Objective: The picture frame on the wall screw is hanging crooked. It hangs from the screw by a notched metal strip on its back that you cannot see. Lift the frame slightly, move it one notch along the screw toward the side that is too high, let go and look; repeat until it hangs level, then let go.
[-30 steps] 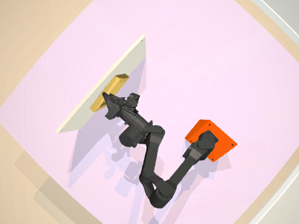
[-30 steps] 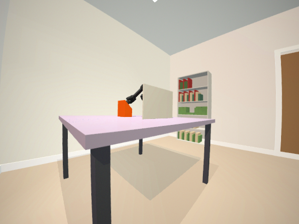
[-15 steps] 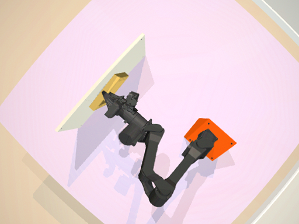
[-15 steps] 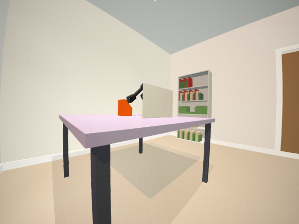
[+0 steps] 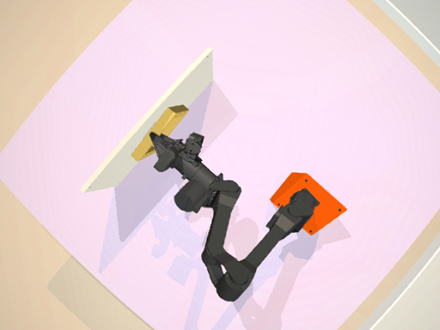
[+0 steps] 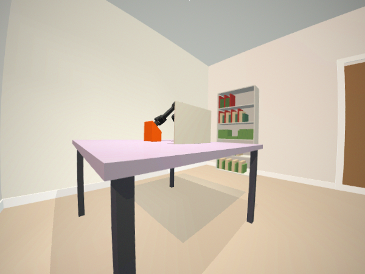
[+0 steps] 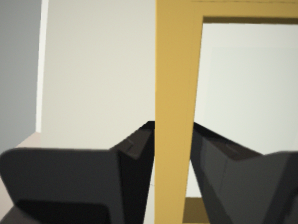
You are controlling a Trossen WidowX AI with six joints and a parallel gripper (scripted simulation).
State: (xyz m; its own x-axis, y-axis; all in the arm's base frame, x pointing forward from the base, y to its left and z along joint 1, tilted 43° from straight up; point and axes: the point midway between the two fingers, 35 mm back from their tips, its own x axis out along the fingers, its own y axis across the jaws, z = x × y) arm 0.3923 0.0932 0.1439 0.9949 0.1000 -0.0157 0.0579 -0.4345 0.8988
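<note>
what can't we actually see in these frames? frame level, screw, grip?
- Screw and notched strip: behind the yellow picture frame in every view.
- Frame tilt: top view shows it edge-on; the exterior view shows only the back of the wall panel; the wrist view cuts off most of it.
- Grip: the gripper is shut on the frame's side bar; the fingers partly hide the contact.
- Frame's far side and top edge: outside the wrist view.
</note>
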